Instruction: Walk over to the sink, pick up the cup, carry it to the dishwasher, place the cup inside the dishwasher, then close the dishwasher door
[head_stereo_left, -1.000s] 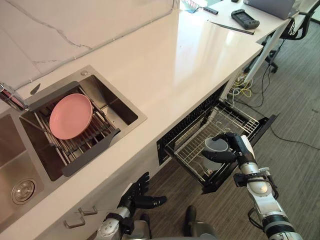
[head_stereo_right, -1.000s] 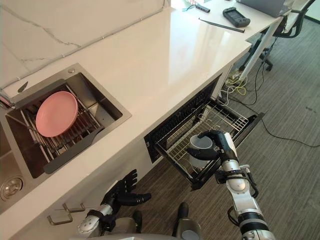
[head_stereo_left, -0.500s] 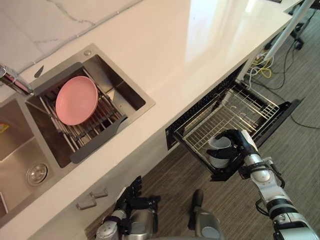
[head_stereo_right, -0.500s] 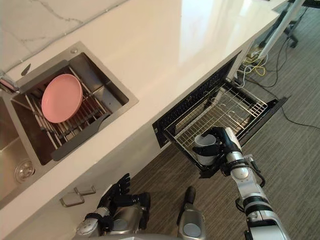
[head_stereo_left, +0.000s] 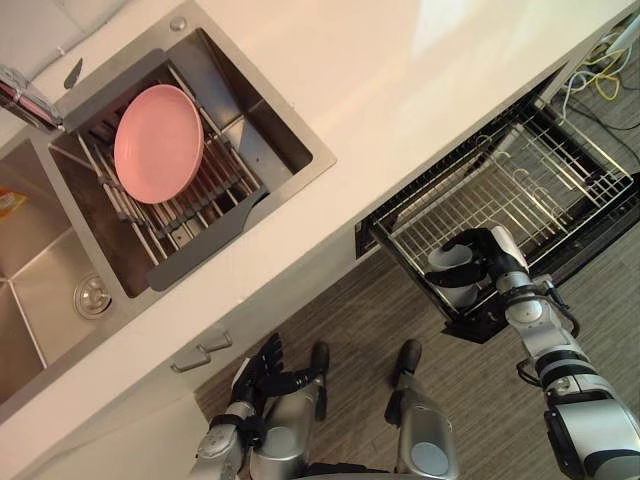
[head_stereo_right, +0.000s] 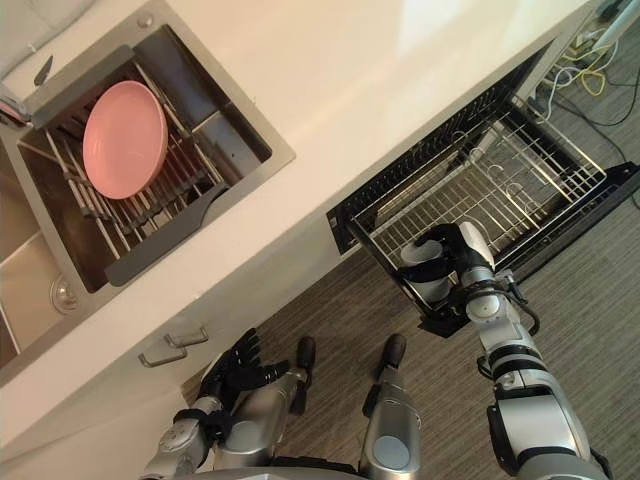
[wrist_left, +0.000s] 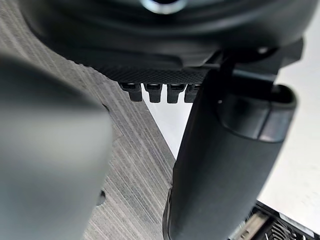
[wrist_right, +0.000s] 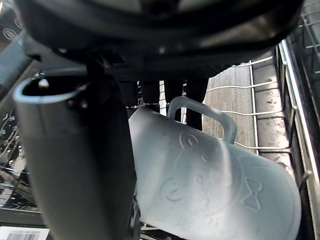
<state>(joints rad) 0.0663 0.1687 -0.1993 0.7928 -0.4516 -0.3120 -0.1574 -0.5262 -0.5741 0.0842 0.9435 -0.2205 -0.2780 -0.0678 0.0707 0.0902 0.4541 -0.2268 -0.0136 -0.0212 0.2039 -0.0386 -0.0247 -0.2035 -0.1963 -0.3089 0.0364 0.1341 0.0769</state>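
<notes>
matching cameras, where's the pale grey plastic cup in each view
left eye view: pale grey plastic cup right of centre, in the dark right hand, at the near corner of the wire dishwasher rack
right eye view: same spot
right wrist view: close up, against the hand
shared landmark: the wire dishwasher rack

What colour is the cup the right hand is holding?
Pale grey cup, with embossed figures on its side; clearest in the right wrist view.

Pink plate (head_stereo_left: 157, 142) tilted on wire rack (head_stereo_left: 195, 208); white countertop (head_stereo_left: 400, 80) alongside; drawer handles (head_stereo_right: 187, 338) below; cables (head_stereo_left: 607, 72) on floor (head_stereo_left: 480, 400).
</notes>
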